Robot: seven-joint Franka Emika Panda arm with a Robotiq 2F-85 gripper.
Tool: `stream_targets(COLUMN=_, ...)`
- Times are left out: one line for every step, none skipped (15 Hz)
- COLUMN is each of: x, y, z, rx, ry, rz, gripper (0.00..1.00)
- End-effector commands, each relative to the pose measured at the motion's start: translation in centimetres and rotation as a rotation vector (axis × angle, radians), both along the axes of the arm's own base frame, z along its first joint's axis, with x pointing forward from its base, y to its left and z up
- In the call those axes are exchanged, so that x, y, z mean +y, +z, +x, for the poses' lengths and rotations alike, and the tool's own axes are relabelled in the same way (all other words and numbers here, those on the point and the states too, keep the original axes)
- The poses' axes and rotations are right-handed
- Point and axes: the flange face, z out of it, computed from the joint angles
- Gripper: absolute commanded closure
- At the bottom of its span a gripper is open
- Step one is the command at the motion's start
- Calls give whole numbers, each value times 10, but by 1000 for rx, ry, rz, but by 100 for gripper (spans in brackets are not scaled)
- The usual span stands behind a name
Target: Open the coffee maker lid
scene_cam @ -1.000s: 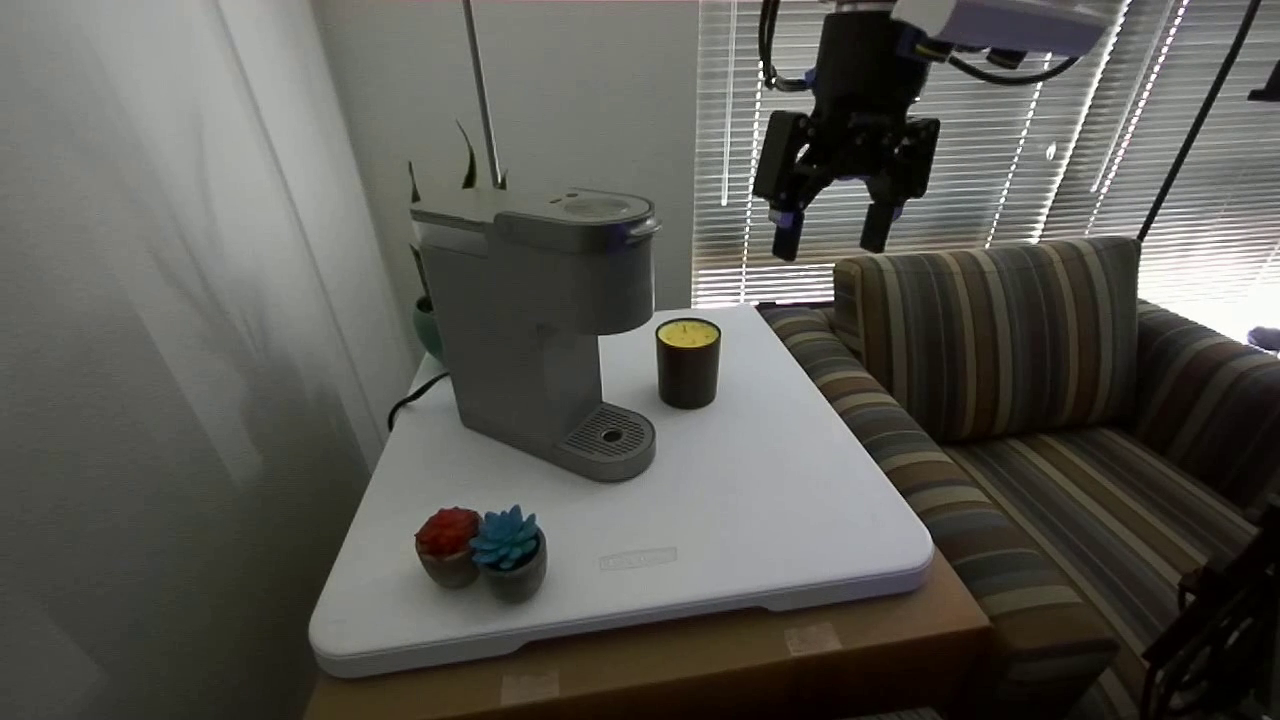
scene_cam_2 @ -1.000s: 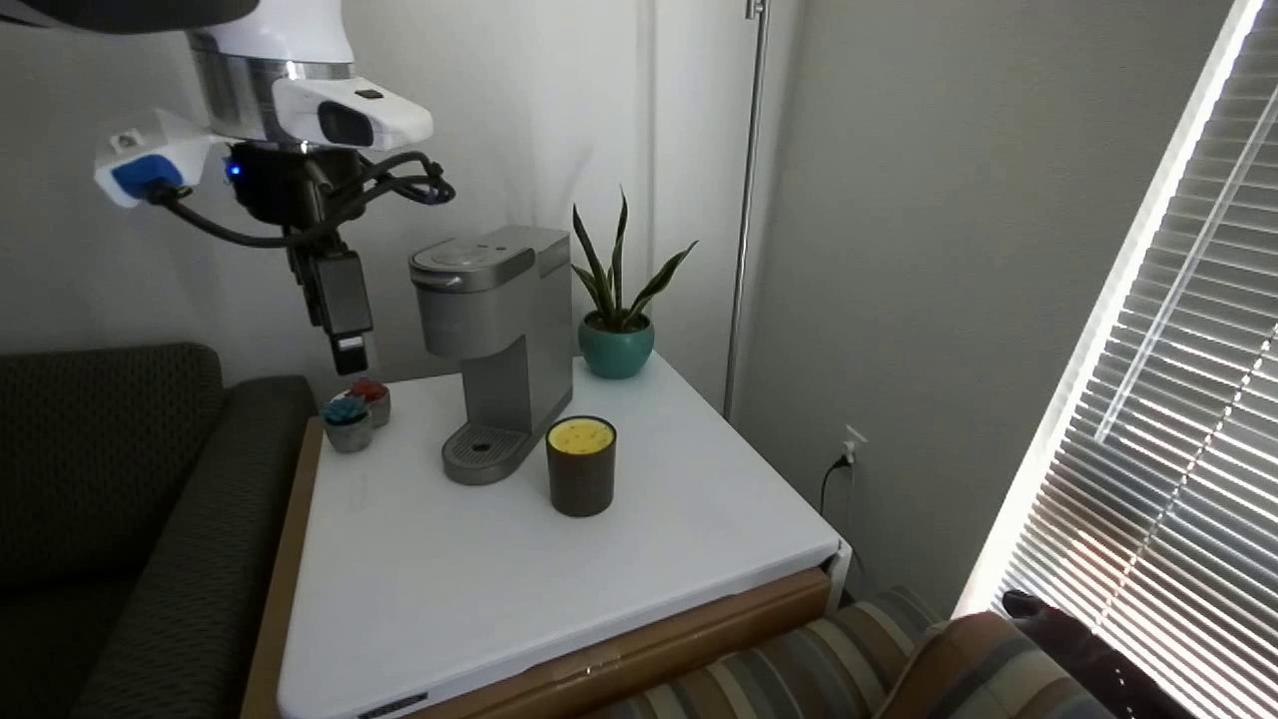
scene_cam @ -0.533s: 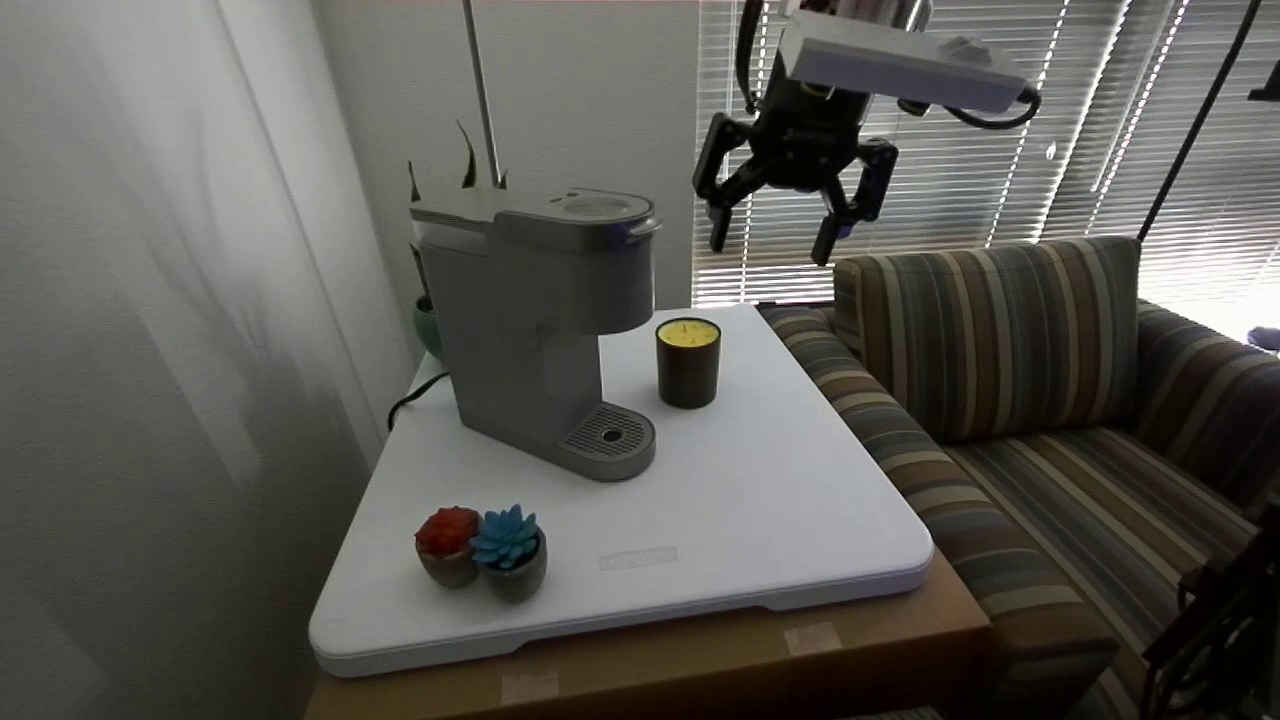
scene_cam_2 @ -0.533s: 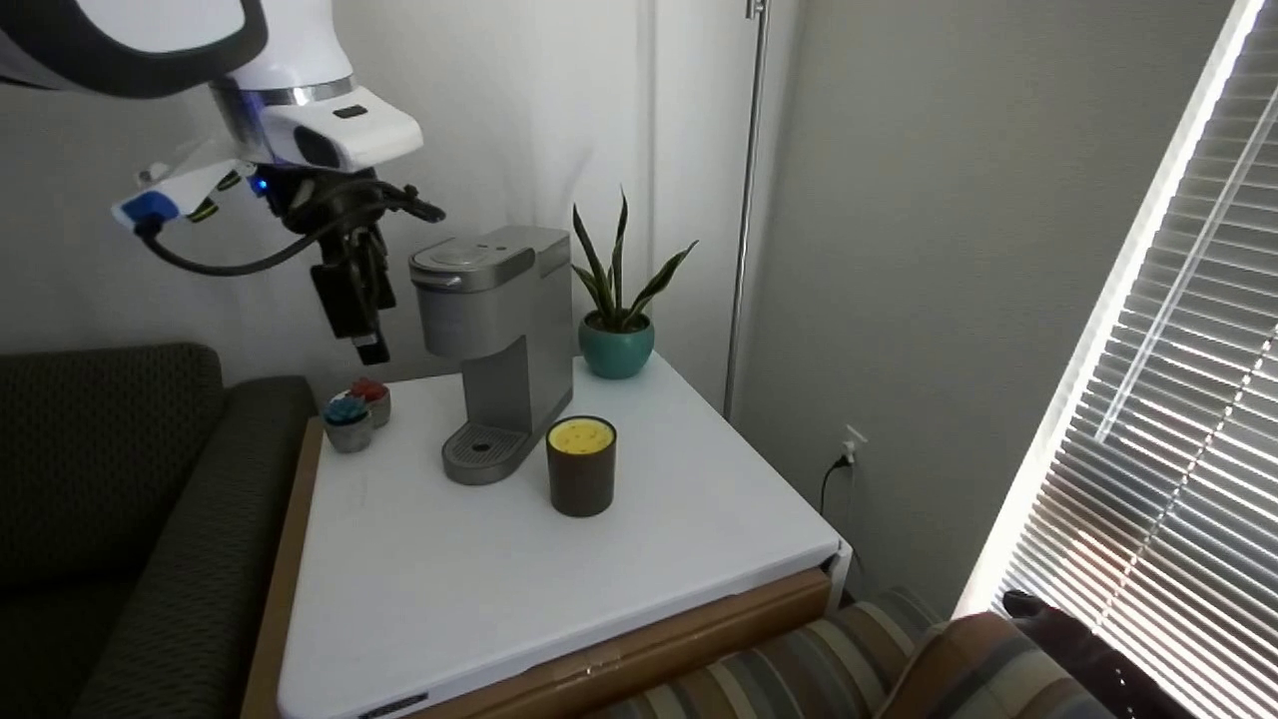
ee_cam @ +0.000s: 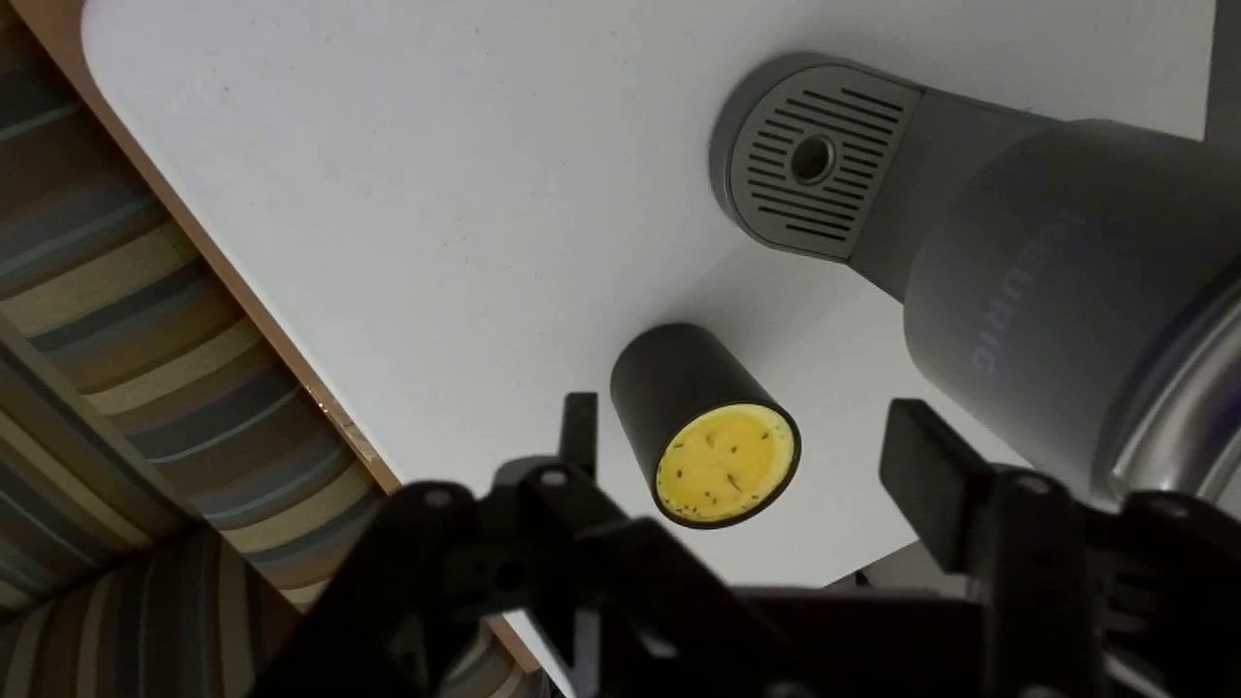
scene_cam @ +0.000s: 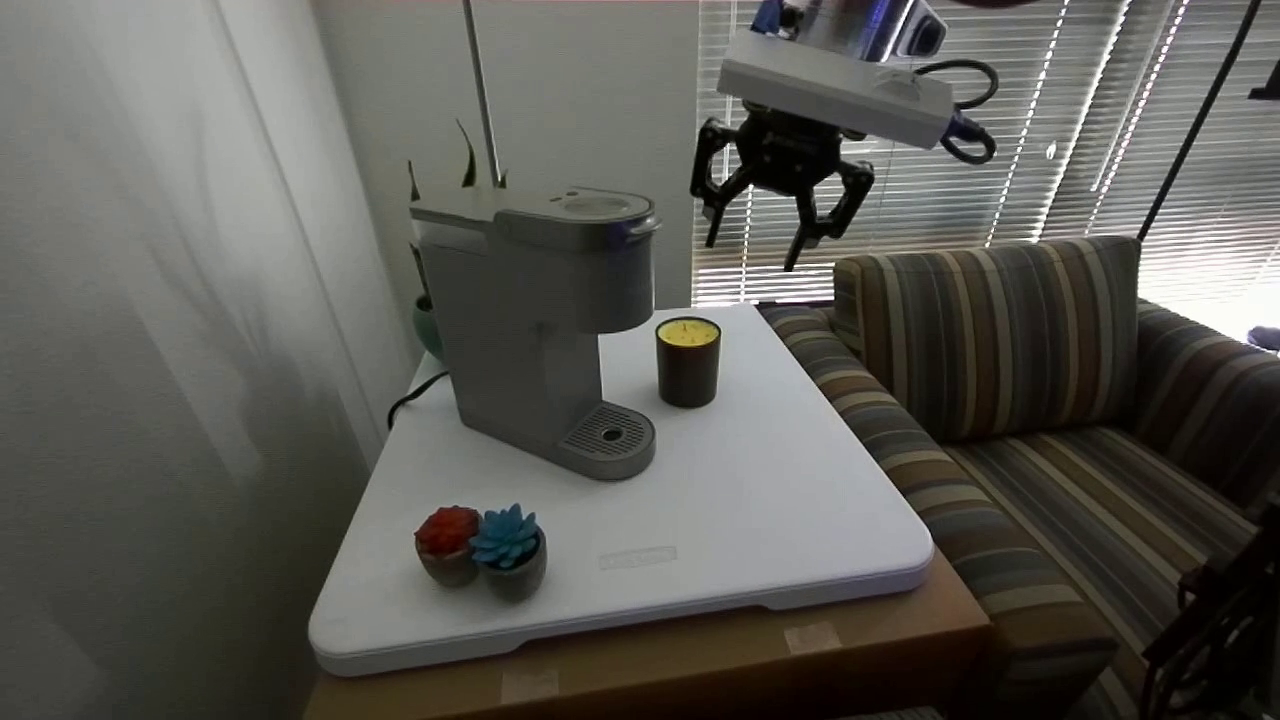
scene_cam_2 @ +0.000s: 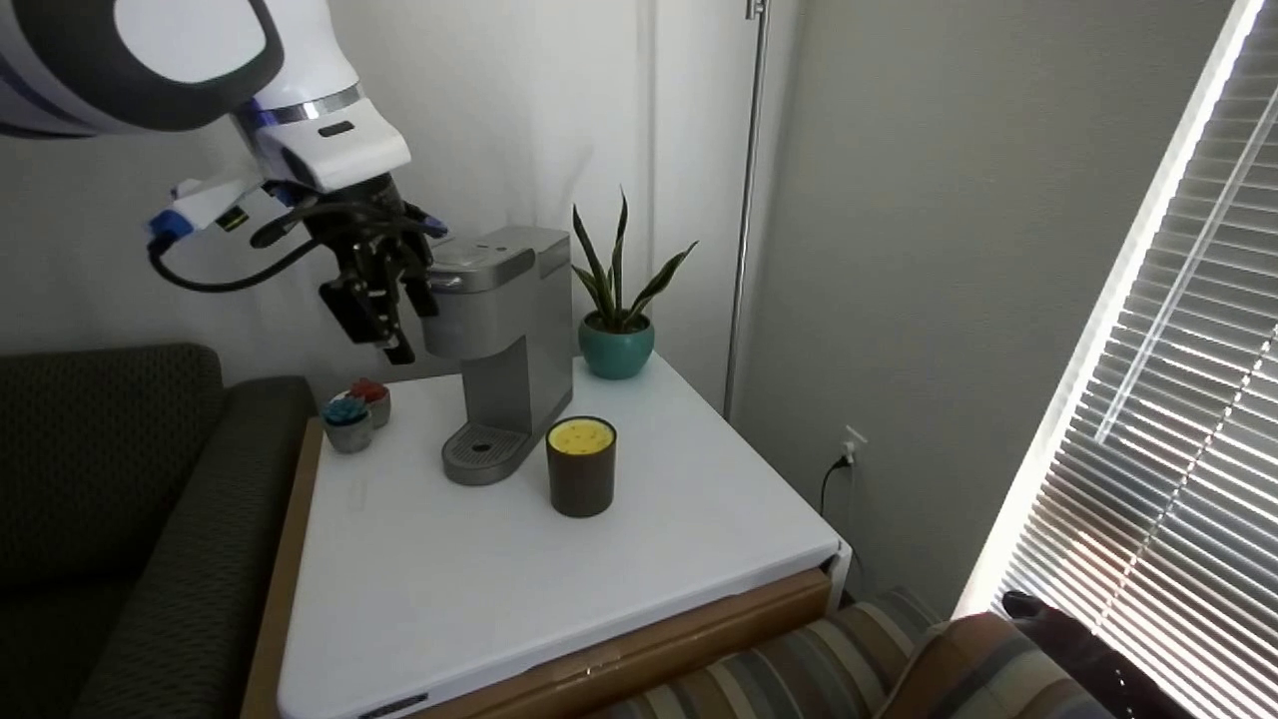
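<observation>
The grey coffee maker (scene_cam: 530, 330) stands upright on the white table (scene_cam: 760, 520). Its lid (scene_cam: 595, 207) is down, with a silver handle (scene_cam: 643, 229) at the front. The handle also shows in an exterior view (scene_cam_2: 446, 284) and at the right edge of the wrist view (ee_cam: 1183, 417). My gripper (scene_cam: 751, 253) is open and empty in the air in front of the coffee maker, at about handle height, and tilted. In the wrist view the gripper (ee_cam: 747, 441) has its jaws wide apart, with the right finger (ee_cam: 931, 485) in front of the coffee maker's lower front edge. The lid's top is out of the wrist view.
A dark candle jar (scene_cam: 688, 370) with yellow wax stands beside the drip tray (scene_cam: 610, 435), below my gripper. Two small potted succulents (scene_cam: 505, 545) sit near a table edge. A teal plant pot (scene_cam_2: 616, 348) stands behind the coffee maker. A striped armchair (scene_cam: 985, 340) adjoins the table.
My gripper has moved towards the front of the coffee maker, and the wrist has turned and tilted. The jaws stay open. The coffee maker and its lid have not moved.
</observation>
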Motion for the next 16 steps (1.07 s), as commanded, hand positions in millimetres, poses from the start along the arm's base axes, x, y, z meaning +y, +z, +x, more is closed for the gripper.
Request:
stream_targets(x=7, y=-9, z=1, rx=-14, ry=-6, rz=46, gripper=55)
stream_targets(x=10, y=-9, z=1, rx=-28, ry=14, rz=63, gripper=62)
stream_targets(x=15, y=-10, z=0, rx=-46, ry=53, rz=76, gripper=68)
stream_targets(x=21, y=-9, z=0, rx=-71, ry=86, rz=92, gripper=76)
stream_targets(x=25, y=-9, z=0, rx=-91, ry=103, rz=110, gripper=82)
stream_targets(x=29, y=-10, z=1, rx=-112, ry=125, rz=123, gripper=90)
stream_targets(x=32, y=-10, z=2, rx=-126, ry=141, rz=134, gripper=95)
stream_targets(x=34, y=-11, z=2, rx=-136, ry=155, rz=143, gripper=100)
stream_targets(x=35, y=-11, z=3, rx=-144, ry=167, rz=147, gripper=100)
stream_targets(x=35, y=-12, z=3, rx=-149, ry=178, rz=145, gripper=100)
stream_targets(x=34, y=-14, z=3, rx=-152, ry=188, rz=142, gripper=100)
stream_targets(x=31, y=-14, z=3, rx=-155, ry=193, rz=135, gripper=100)
stream_targets(x=29, y=-14, z=3, rx=-158, ry=195, rz=126, gripper=100)
stream_targets(x=26, y=-14, z=4, rx=-163, ry=192, rz=120, gripper=100)
stream_targets(x=21, y=-14, z=4, rx=-170, ry=174, rz=113, gripper=100)
stream_targets(x=18, y=-14, z=5, rx=-176, ry=155, rz=110, gripper=100)
